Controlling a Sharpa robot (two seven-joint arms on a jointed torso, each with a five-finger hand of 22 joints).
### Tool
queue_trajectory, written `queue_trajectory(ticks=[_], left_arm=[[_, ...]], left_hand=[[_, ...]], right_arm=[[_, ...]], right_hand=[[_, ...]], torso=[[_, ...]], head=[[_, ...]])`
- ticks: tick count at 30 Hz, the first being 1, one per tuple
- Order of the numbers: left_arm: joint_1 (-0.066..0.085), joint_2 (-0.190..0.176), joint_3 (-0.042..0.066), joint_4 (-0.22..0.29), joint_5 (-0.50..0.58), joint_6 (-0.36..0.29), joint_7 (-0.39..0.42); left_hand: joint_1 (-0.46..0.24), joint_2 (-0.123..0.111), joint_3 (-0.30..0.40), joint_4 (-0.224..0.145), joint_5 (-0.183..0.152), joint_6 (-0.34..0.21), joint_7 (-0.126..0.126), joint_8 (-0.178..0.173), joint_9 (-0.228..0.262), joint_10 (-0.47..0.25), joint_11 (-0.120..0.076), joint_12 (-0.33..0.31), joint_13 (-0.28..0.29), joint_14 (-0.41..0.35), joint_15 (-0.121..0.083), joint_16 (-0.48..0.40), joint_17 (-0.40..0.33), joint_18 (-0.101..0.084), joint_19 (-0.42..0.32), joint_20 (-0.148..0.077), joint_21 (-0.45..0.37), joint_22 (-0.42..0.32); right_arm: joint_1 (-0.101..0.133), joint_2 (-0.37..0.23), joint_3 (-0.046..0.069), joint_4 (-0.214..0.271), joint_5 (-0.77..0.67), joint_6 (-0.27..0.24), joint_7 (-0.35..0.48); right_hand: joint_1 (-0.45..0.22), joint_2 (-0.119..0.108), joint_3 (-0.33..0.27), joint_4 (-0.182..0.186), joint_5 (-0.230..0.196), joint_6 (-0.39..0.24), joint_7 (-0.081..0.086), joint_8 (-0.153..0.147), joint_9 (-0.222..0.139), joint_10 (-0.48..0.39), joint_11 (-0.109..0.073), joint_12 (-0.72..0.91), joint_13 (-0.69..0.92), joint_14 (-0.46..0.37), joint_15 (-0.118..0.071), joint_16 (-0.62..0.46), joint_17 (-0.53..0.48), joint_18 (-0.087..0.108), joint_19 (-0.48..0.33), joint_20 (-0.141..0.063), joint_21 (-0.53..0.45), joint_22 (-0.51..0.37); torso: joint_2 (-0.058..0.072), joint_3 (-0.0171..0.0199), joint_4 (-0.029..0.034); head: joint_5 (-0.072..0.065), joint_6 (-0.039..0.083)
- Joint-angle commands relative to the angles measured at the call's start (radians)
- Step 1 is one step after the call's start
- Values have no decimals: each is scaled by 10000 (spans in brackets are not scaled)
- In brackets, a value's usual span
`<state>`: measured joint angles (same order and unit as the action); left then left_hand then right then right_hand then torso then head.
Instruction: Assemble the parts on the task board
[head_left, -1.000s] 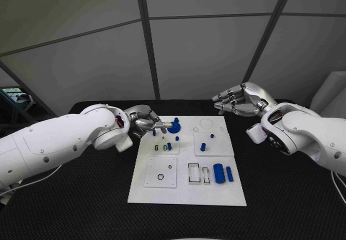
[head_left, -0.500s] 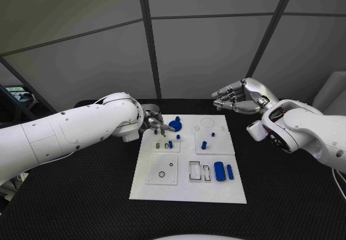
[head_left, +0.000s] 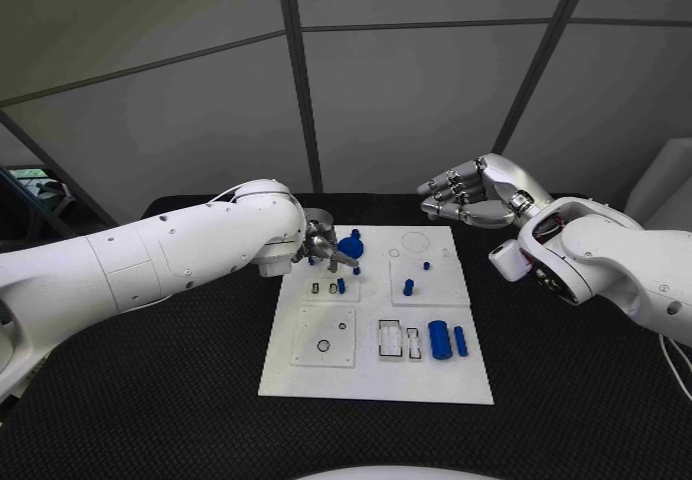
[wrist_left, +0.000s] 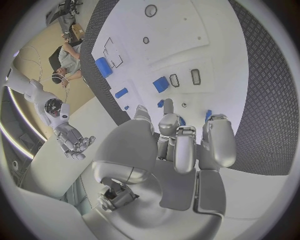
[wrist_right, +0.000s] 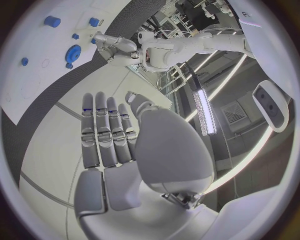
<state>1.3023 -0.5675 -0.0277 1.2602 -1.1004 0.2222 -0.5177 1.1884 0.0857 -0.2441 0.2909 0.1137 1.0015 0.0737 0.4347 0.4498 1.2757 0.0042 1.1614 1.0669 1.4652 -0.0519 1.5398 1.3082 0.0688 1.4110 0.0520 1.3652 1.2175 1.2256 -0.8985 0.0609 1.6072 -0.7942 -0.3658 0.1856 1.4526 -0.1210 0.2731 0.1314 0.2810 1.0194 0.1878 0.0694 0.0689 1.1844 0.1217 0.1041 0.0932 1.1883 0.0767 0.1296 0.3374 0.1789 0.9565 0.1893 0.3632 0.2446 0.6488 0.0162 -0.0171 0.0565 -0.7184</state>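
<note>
The white task board (head_left: 378, 320) lies mid-table. A round blue disc (head_left: 351, 246) stands at its far left corner, with small blue pegs (head_left: 407, 290) near it. Two blue cylinders (head_left: 438, 339) lie toward the near right. My left hand (head_left: 325, 247) hangs over the far left of the board, fingers pointing down just beside the disc. In the left wrist view its fingers (wrist_left: 181, 145) reach toward small blue pegs (wrist_left: 160, 103) with nothing plainly held. My right hand (head_left: 469, 195) is raised beyond the board's far right corner, holding nothing; its fingers (wrist_right: 106, 132) lie straight.
Black matting (head_left: 173, 400) surrounds the board on all sides. Empty slots (head_left: 389, 340) and a ring outline (head_left: 323, 345) mark the board's near half. My left forearm (head_left: 159, 260) spans the table's left side, above the mat.
My left arm has swung further in and its elbow has risen; the hand has shifted a little along the board's far left. The right hand has lifted slightly.
</note>
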Motion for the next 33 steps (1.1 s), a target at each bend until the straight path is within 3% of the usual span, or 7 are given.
queue_trajectory(ticks=[1,5,9,16,33], left_arm=[[14,109,-11,-101,-150,657,-166],[12,179,-19,-178,-151,798,-180],[11,200,-21,-236,-153,883,-189],[-4,223,-23,-348,-353,1110,-208],[-43,281,-28,-380,-410,1252,-219]], left_hand=[[-69,61,-60,-10,-47,-88,1,33,26,-91,-12,-52,-29,948,-54,8,2315,20,-36,-4,1,4],[-41,110,-57,-19,-7,-148,12,54,84,-144,-2,-108,-88,938,-45,-15,2292,24,-49,2,-9,-9],[-18,127,-57,-26,21,-176,17,69,116,-159,3,-121,-99,932,-40,-31,2276,27,-57,5,-17,-19],[-11,143,-58,-24,29,-179,16,86,140,-125,3,-72,-40,951,-39,20,2328,5,-6,8,49,94],[1,170,-92,-24,33,-168,-7,192,266,-74,-13,-9,21,968,-48,65,2374,-17,51,9,127,226]], right_arm=[[18,13,8,18,-172,-87,28],[18,29,8,12,-180,-93,18],[18,40,8,-1,-183,-98,9],[18,63,8,-63,-185,-91,1],[16,172,7,-221,-185,-36,-40]], right_hand=[[-74,-15,2,-52,36,-36,76,-34,-7,-18,62,-71,-21,49,41,-40,-19,27,65,6,-60,-20],[-80,-24,-3,-60,13,-47,85,-34,-8,-32,72,-82,-42,45,49,-65,-37,25,70,12,-91,-40],[-84,-25,-5,-64,3,-55,93,-35,-8,-39,79,-89,-55,44,54,-81,-48,25,73,17,-111,-53],[-99,-23,-10,-64,-5,-71,112,-35,-8,-52,93,-99,-79,45,64,-108,-68,24,82,25,-148,-78],[-135,-8,-16,-55,22,-90,142,-31,-7,-73,117,-116,-121,46,83,-156,-104,23,95,41,-221,-125]], torso=[[64,-3,-46],[94,6,-71],[96,-4,-41],[103,3,-62],[119,9,-67]], head=[[2,30],[42,48],[51,41],[90,27],[83,-7]])
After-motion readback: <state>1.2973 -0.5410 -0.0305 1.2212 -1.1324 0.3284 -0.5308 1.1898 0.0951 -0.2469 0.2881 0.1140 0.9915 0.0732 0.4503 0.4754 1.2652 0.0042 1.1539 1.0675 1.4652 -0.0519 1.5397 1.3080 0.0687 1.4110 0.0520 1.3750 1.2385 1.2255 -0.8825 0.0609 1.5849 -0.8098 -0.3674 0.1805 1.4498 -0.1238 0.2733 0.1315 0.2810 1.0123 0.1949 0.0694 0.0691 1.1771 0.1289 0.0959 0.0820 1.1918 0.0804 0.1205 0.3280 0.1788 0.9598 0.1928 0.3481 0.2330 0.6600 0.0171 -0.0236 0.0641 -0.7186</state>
